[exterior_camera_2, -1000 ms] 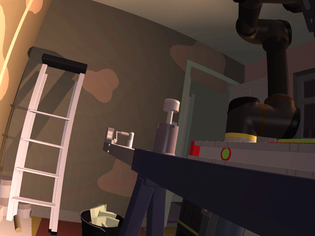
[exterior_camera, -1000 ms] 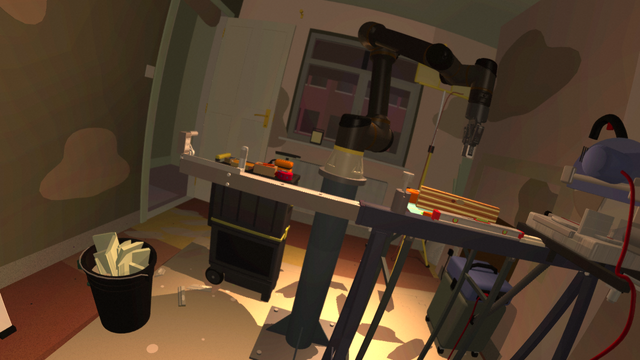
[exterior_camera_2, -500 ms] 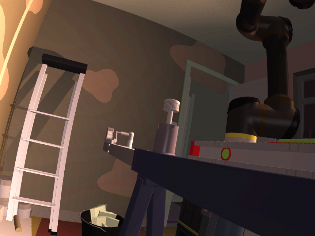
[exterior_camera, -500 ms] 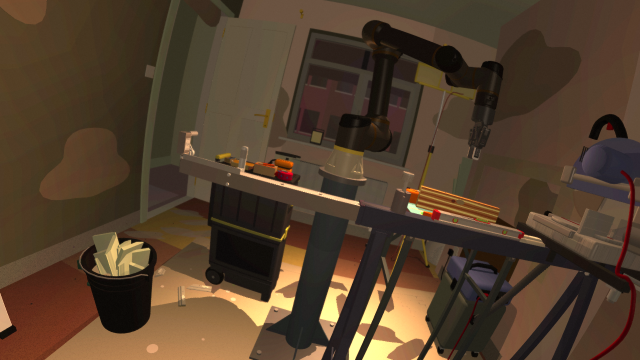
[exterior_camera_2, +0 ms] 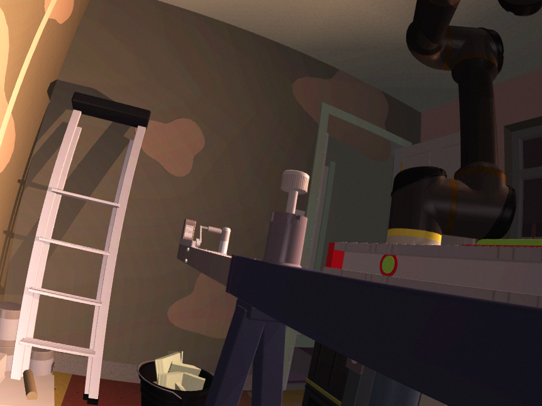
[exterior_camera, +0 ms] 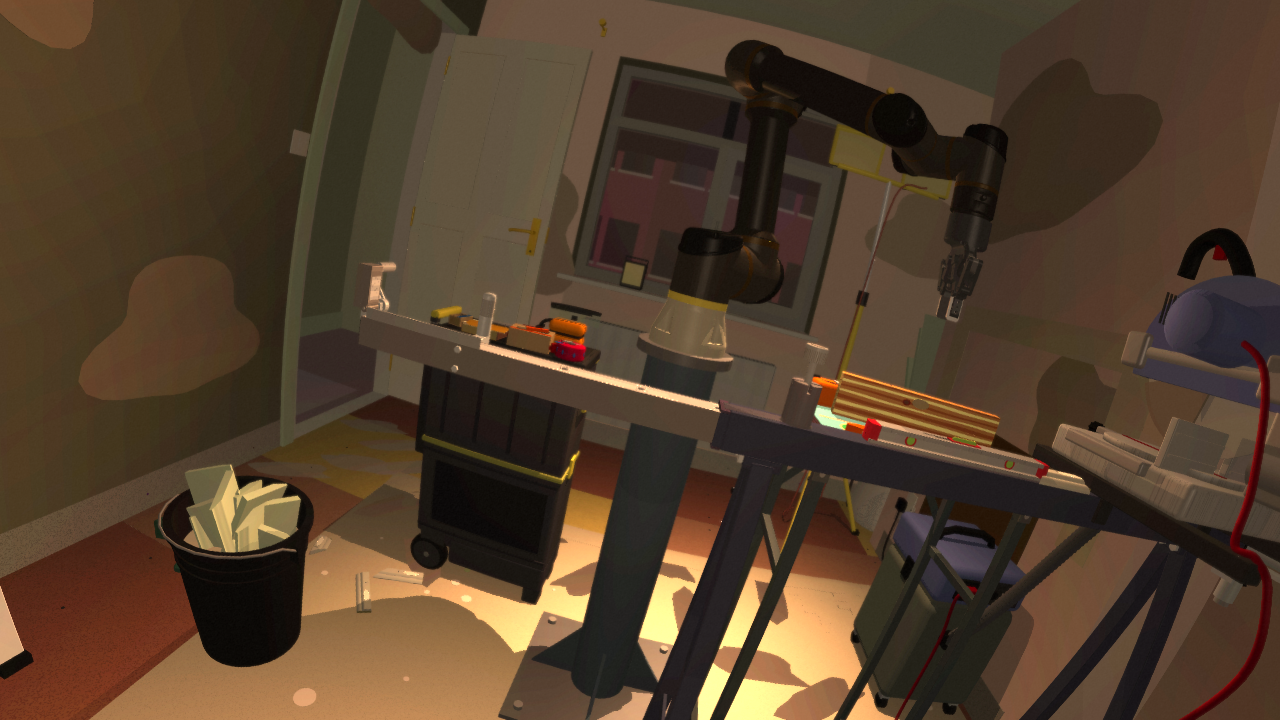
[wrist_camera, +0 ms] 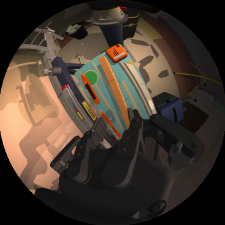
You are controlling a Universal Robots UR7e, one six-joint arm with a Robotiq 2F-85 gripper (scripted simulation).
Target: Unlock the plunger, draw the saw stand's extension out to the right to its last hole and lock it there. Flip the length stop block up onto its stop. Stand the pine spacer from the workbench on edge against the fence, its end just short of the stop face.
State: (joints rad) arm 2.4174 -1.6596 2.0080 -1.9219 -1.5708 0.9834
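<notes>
The pine spacer (exterior_camera: 915, 409), a long striped board, stands on edge on the teal mat of the workbench, and my gripper (exterior_camera: 954, 307) hangs well above its right part, open and empty. From the wrist camera the spacer (wrist_camera: 114, 85) runs lengthwise under my fingers (wrist_camera: 117, 123). The plunger (exterior_camera_2: 289, 218) rises from the dark stand's left end, its knurled knob on top. The grey extension rail (exterior_camera: 528, 363) reaches left from there. The stop block (exterior_camera: 377, 285) stands at the rail's far left end.
A black bin of offcuts (exterior_camera: 237, 560) sits on the floor at left. A spirit level (exterior_camera: 949, 445) lies along the bench's front edge, with an orange knife (wrist_camera: 90, 89) and tape measure (wrist_camera: 116, 53) on the mat. The mitre saw (exterior_camera: 1199, 358) stands at right.
</notes>
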